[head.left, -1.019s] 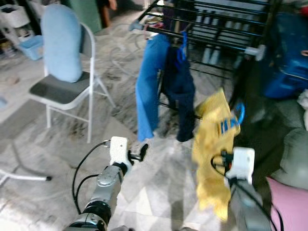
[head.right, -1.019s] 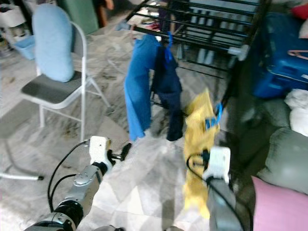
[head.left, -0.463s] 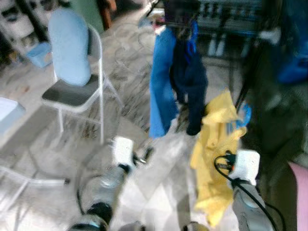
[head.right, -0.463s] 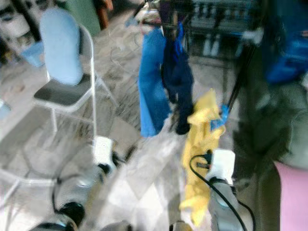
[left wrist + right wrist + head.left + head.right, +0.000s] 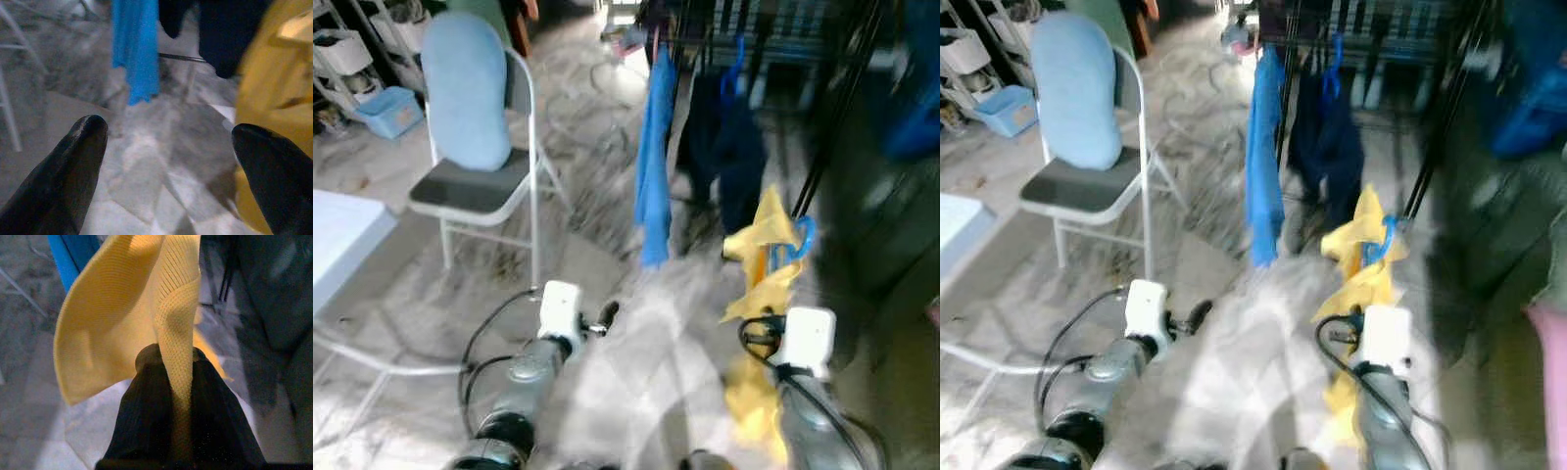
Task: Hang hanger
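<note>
Hanger (image 5: pixel 790 240), blue, carrying yellow cloth (image 5: pixel 759 284): your right gripper (image 5: pixel 172 357) is clamped on the cloth, short of the rack (image 5: pixel 822 127). Left gripper (image 5: pixel 166 142): yours, spread wide, holding nothing, well above the floor (image 5: pixel 636 362). Chair (image 5: pixel 475 186): to your left.

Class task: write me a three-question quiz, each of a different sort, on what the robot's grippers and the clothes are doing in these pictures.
1. True or false: the right gripper is shut on the yellow garment.
2. The left gripper is: A open and empty, B shut on the blue hanger, C gripping the chair.
3. Fill in: the bright blue cloth and the dark garment hang from the ___.

Key: 1 true; 2 A; 3 drying rack.
</note>
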Controlling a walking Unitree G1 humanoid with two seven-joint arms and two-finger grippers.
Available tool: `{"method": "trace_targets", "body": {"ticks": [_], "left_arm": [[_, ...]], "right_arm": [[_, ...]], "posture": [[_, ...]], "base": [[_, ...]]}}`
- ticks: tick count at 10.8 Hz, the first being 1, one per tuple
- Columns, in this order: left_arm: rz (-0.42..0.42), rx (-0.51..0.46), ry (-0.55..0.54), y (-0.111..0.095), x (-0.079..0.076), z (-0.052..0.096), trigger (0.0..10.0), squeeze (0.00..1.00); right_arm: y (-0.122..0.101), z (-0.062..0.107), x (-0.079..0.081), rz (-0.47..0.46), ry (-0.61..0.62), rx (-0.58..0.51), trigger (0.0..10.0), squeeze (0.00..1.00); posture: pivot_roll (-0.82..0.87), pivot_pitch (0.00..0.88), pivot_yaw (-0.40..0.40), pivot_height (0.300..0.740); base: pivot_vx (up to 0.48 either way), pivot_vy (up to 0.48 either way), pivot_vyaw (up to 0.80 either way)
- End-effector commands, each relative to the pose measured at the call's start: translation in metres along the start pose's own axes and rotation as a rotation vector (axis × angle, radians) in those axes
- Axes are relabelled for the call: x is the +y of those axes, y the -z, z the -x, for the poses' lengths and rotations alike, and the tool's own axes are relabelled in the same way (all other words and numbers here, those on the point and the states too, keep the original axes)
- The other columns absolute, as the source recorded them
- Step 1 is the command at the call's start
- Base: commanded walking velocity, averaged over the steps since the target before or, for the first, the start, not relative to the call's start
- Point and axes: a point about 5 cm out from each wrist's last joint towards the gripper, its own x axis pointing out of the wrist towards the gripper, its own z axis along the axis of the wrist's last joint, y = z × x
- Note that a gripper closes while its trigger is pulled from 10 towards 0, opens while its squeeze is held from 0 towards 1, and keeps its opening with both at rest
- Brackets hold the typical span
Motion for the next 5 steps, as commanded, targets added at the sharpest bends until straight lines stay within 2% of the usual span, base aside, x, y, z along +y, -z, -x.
{"method": "trace_targets", "body": {"ticks": [1,2,3,4,5], "left_arm": [[-0.016,0.004,-0.042,0.002,0.010,0.004,10.0,0.00],[-0.052,-0.015,-0.131,-0.001,0.019,0.006,10.0,0.00],[-0.038,-0.020,-0.187,-0.001,0.025,0.008,10.0,0.00],[-0.024,-0.024,-0.208,-0.001,0.028,0.010,10.0,0.00],[-0.021,-0.025,-0.220,0.000,0.030,0.011,10.0,0.00]], "right_arm": [[-0.010,-0.002,0.008,-0.020,-0.041,-0.044,10.0,0.00],[-0.009,-0.003,0.014,-0.006,-0.100,-0.034,10.0,0.00],[-0.010,-0.004,0.022,0.025,-0.160,-0.035,10.0,0.00],[-0.013,-0.005,0.030,0.071,-0.215,-0.048,10.0,0.00],[-0.015,-0.007,0.033,0.067,-0.231,-0.057,10.0,0.00]], "posture": [[-0.19,0.116,0.073,0.740],[-0.18,0.107,0.060,0.740],[-0.17,0.102,0.043,0.740],[-0.16,0.101,0.037,0.740],[-0.15,0.099,0.031,0.740]], "base": [[0.000,0.000,0.00],[0.000,0.000,0.00],[0.000,0.000,0.00],[0.000,0.000,0.00],[0.000,0.000,0.00]]}}
